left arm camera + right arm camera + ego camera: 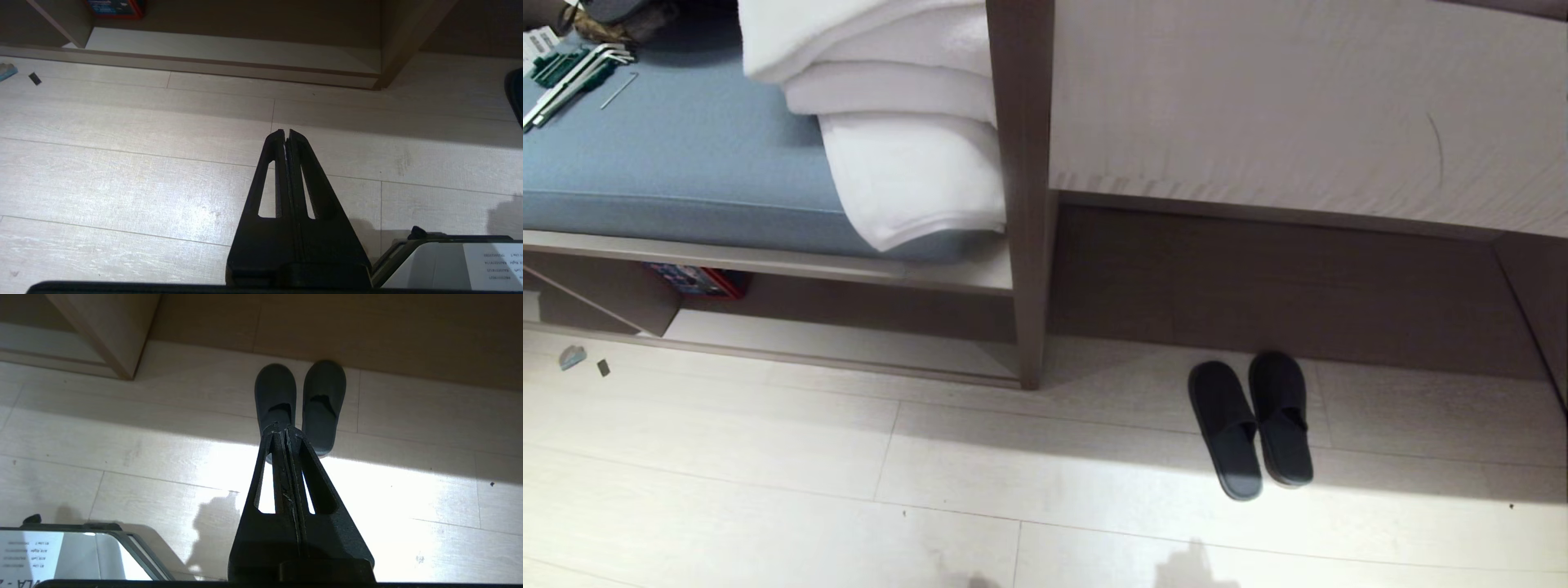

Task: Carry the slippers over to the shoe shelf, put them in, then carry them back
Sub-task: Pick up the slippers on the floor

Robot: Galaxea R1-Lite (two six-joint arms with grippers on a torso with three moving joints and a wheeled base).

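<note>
Pale wood-plank floor (768, 490) fills the near part of the head view, crossed by a band of shadow just in front of the furniture. Behind it stands the long counter with its pale front panel (1258, 106), and to its left the shoe shelf (849, 343), a low open cubby with a pale raised base board and a taupe upright divider (1025, 245) at its right end. Above the cubby lies a blue cushion (686, 155) bearing a stack of folded white towels (890, 98), one hanging over the front edge. On the floor in front of the counter's overhang, to the right of the divider and outside the cubby, the slippers (1251, 423) lie side by side, touching, toes toward the dark back panel. Neither arm shows in the head view. Each wrist view looks down over its own black fingers: the left gripper (286, 132) hangs above bare floor before the cubby, jaws pressed together; the right gripper (282, 426) hangs above the floor short of the slippers, jaws likewise pressed together, holding nothing. A small red-and-blue box (698, 280) sits at the back of the cubby.
</note>
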